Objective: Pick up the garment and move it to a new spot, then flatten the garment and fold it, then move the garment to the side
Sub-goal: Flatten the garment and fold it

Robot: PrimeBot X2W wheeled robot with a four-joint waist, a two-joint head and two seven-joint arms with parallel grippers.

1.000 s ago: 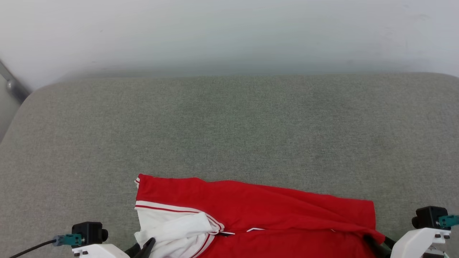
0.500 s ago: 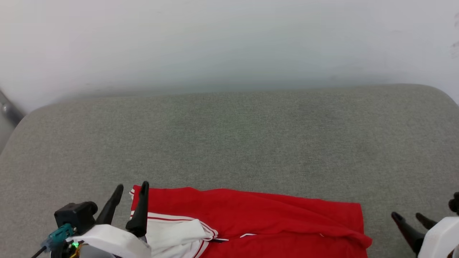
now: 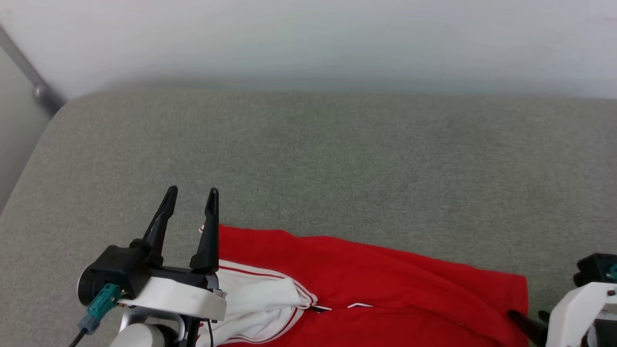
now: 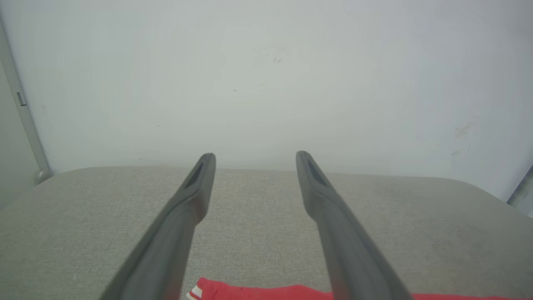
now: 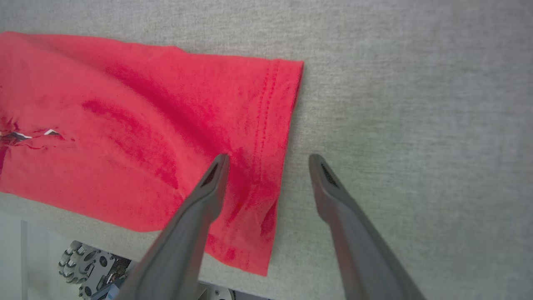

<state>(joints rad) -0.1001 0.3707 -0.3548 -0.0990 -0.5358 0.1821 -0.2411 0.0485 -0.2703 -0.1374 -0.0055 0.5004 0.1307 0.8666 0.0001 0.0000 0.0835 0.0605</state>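
1. Left gripper (image 3: 192, 193) spread wide, empty, raised over the white-sleeved end of the red jersey (image 3: 385, 279)
2. Right gripper (image 5: 270, 160) likewise spread, empty, over the jersey's stitched hem
3. Jersey lies rumpled along the near edge of the grey cushion (image 3: 337, 159)

The garment (image 3: 385, 284) lies along the near edge of the grey padded surface (image 3: 337, 159), stretched lengthwise from left to right. It is a red jersey, loosely doubled over itself, with soft wrinkles running along its length. At its left end a white sleeve (image 3: 260, 301) sits bunched up, bordered by red-and-white striped trim (image 3: 241, 273). Its right end finishes in a straight stitched hem (image 5: 266, 137). Near the middle a sliver of white-edged print (image 3: 356, 305) peeks from a crease.
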